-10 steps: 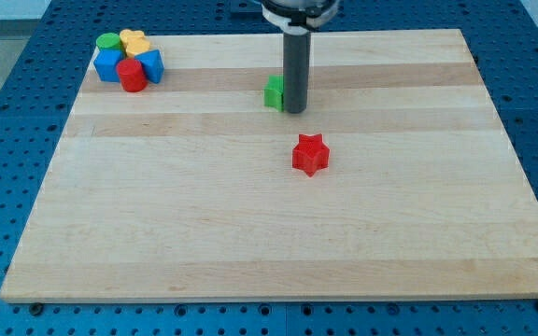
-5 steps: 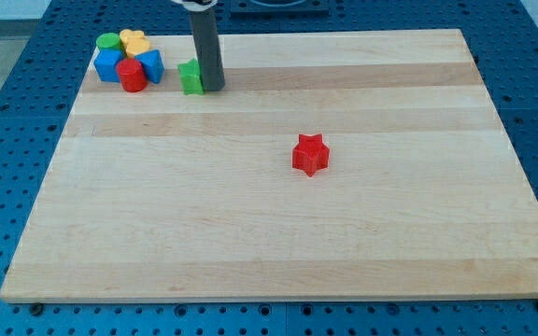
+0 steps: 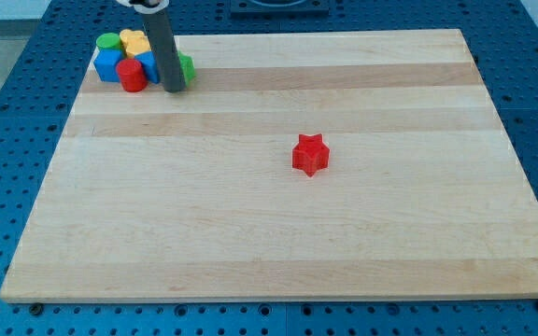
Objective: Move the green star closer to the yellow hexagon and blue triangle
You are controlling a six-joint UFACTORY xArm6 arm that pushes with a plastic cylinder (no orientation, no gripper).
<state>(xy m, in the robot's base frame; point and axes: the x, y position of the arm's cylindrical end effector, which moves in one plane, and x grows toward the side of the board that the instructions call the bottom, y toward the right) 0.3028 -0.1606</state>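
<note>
The green star (image 3: pixel 186 67) sits near the board's top left, mostly hidden behind my rod. My tip (image 3: pixel 173 89) rests on the board just left of and below it, touching it. Right of the cluster's edge, the blue triangle (image 3: pixel 148 65) is partly hidden by the rod. The yellow hexagon (image 3: pixel 135 42) lies at the top of the cluster, next to a green round block (image 3: pixel 109 41). The green star is close to the cluster's right side.
The cluster also holds a blue block (image 3: pixel 110 64) and a red cylinder (image 3: pixel 132 76). A red star (image 3: pixel 310 154) lies alone near the board's middle. The wooden board (image 3: pixel 269 233) rests on a blue perforated table.
My rod has slid left along the top of the board, pushing the green star from the top middle to beside the cluster. The red star has not moved.
</note>
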